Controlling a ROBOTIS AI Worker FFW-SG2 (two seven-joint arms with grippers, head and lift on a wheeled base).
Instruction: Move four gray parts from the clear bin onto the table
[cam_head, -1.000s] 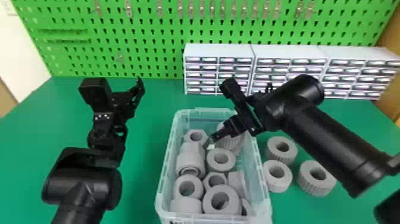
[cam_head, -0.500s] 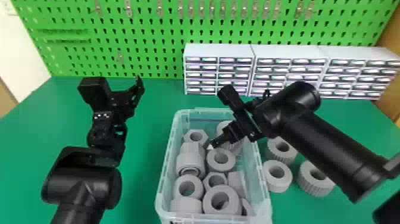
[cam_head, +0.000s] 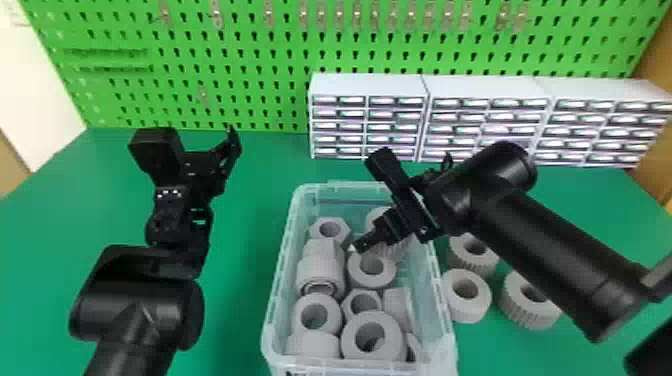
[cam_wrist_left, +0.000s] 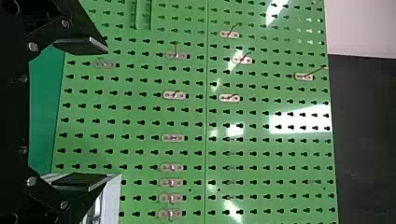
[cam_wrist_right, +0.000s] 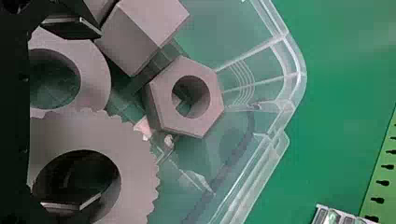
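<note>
The clear bin (cam_head: 276, 280) holds several gray parts. Over its back part is my right gripper (cam_head: 364, 243), pointing down-left beside the gray gear (cam_head: 392, 250) and close above a round gray ring (cam_head: 356, 274). In the right wrist view, the right gripper (cam_wrist_right: 98, 115) is open: one finger lies by a gray block (cam_wrist_right: 140, 32), the other overlaps the hole of the gear (cam_wrist_right: 140, 154); whether it is inside, I cannot tell. A hex nut (cam_wrist_right: 212, 105) lies beyond the fingers. My left gripper (cam_head: 227, 150) is parked left of the bin, open and holding nothing; the left gripper (cam_wrist_left: 102, 112) has its fingers apart.
Three gray parts, including a ring (cam_head: 467, 300) and a ridged one (cam_head: 530, 310), stand on the green table (cam_head: 240, 300) right of the bin, partly under my right arm. White drawer cabinets (cam_head: 367, 85) line the back before the green pegboard (cam_head: 260, 65).
My right gripper has shifted a little to the left and downward over the bin, covering part of the gear. My left arm has stayed in place.
</note>
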